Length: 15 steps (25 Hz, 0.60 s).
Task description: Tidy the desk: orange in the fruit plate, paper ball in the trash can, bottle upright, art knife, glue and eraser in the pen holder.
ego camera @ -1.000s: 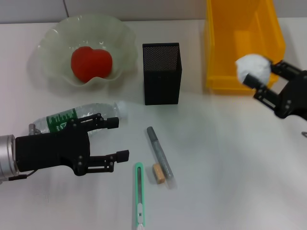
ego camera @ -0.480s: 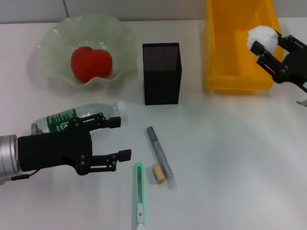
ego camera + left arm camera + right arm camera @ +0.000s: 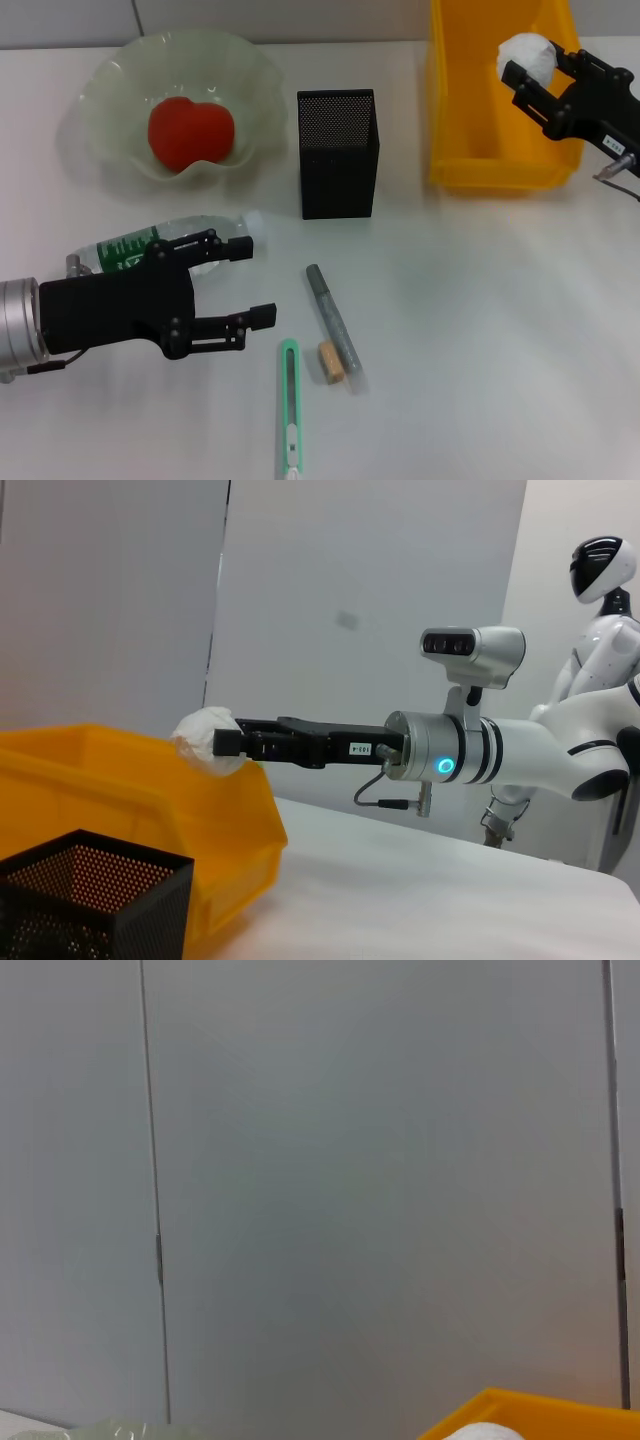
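My left gripper (image 3: pixel 248 283) hovers with jaws apart above the desk (image 3: pixel 480 330), beside the lying bottle (image 3: pixel 150 245); it has barely shifted in the last second. The orange (image 3: pixel 190 130) already sits in the fruit plate (image 3: pixel 110 80). The art knife (image 3: pixel 289 405), eraser (image 3: pixel 330 361) and glue (image 3: pixel 333 318) lie near the pen holder (image 3: pixel 337 153). My right gripper (image 3: pixel 538 75), clamped on the paper ball (image 3: pixel 528 55), has swung from beside the trash can (image 3: pixel 470 160) to over its rim, so release looks near.
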### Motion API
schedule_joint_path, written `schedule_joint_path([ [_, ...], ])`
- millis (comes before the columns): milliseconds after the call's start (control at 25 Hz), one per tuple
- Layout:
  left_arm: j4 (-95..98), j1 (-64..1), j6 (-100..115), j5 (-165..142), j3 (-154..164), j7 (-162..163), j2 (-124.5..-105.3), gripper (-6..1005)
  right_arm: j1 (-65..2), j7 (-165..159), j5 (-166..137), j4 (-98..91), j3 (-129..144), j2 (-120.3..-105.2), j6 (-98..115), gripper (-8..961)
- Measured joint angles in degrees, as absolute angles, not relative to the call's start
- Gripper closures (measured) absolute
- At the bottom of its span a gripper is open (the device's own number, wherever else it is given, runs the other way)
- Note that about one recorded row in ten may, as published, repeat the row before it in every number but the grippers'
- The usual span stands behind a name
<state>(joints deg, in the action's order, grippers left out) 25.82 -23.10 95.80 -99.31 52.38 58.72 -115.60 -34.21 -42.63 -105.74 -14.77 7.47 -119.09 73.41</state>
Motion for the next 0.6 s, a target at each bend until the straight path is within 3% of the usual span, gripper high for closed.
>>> schedule_joint_path([
  [480, 25.8, -23.2, 95.8, -99.3, 52.3, 59.0, -115.66, 241, -34.3, -42.6, -102.8, -14.9, 7.5, -119.09, 73.0, 332],
  [600, 25.8, -23.2, 95.8, -99.3, 52.3, 59.2, -115.66, 243, -34.3, -42.6, -102.8, -14.9, 7.5, -119.09, 72.5, 222],
])
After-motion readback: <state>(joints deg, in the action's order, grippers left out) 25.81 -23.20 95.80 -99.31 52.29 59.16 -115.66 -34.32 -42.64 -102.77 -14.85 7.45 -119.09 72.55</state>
